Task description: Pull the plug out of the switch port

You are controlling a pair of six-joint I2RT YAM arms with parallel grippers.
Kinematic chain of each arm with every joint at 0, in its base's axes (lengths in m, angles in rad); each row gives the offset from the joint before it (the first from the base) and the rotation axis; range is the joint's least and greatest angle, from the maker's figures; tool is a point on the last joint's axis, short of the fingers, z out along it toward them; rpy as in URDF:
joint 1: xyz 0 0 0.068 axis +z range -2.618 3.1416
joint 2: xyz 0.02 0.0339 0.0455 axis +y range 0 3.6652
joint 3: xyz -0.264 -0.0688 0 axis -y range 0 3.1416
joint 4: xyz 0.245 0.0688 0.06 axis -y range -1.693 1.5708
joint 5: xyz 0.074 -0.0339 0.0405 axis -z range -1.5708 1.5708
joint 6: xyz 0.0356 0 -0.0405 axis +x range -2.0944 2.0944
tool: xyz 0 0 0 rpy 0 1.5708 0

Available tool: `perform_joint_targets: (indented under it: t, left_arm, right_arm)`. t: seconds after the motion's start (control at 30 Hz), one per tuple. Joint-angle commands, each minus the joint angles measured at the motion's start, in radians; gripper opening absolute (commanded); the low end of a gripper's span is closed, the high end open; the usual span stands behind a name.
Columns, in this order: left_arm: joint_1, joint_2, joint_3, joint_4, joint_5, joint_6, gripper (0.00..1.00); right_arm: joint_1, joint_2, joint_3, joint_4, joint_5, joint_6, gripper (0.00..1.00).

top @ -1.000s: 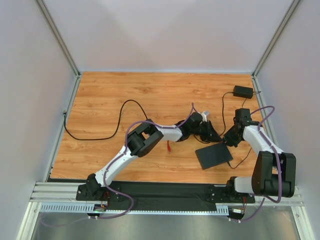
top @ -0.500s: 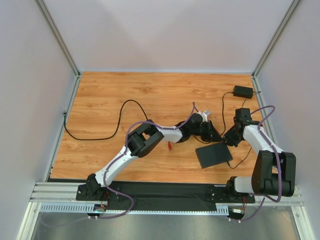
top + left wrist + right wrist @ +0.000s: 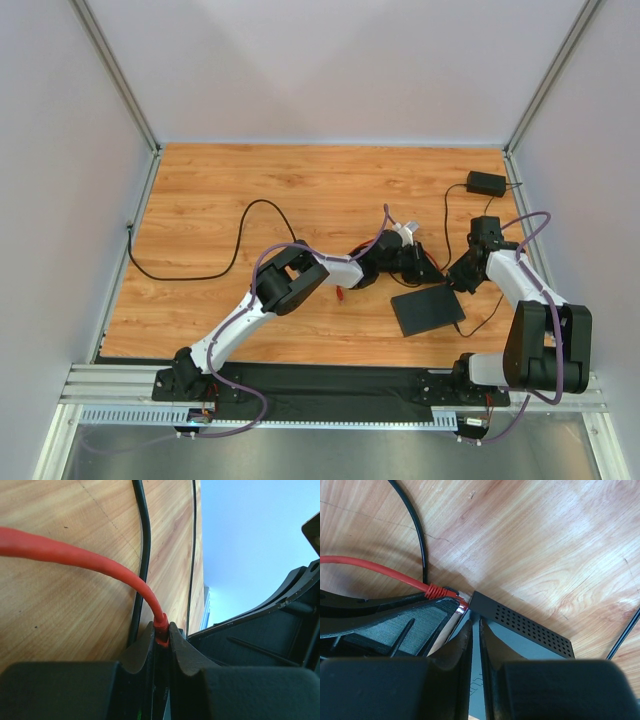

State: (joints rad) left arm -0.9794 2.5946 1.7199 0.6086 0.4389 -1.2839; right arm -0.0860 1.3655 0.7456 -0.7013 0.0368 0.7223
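Observation:
The red plug (image 3: 161,624) is pinched between the tips of my left gripper (image 3: 161,633), which is shut on it. Its red cable (image 3: 75,554) arcs away over the wood. In the right wrist view the plug (image 3: 440,591) sits at the corner of the flat black box (image 3: 530,626). The switch port in that edge is hidden, so I cannot tell whether the plug is seated. My right gripper (image 3: 475,625) is shut, with nothing between its fingers, tips over the box's top near that corner. From above, both grippers (image 3: 428,270) (image 3: 458,283) meet at the box's (image 3: 428,312) far edge.
A small black adapter brick (image 3: 486,183) lies at the back right, its thin black lead running down past the right arm. A long black cable (image 3: 200,270) loops across the left of the wooden table. Grey walls enclose the table on three sides.
My left wrist has shifted slightly at the box's far corner and its jaws have tightened a little on the plug. The right arm and the box have stayed put.

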Motion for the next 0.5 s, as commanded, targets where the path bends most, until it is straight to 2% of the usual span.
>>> perform_joint_targets:
  t: [0.0, 0.17, 0.3, 0.47]
  left_arm:
    - [0.041, -0.022, 0.001, 0.008, -0.097, 0.038, 0.0]
    - [0.044, -0.039, 0.006, -0.139, -0.117, 0.002, 0.0]
    - [0.054, -0.015, -0.029, 0.035, -0.094, -0.115, 0.0]
    - [0.065, -0.03, -0.083, 0.04, -0.12, -0.132, 0.0]
  right_arm:
    - [0.006, 0.101, -0.104, -0.078, 0.103, -0.001, 0.12]
    - [0.015, 0.101, -0.101, -0.079, 0.114, -0.001, 0.11]
    - [0.017, 0.104, -0.1, -0.078, 0.11, -0.004, 0.11]
    - [0.017, 0.099, -0.101, -0.075, 0.11, -0.006, 0.11]
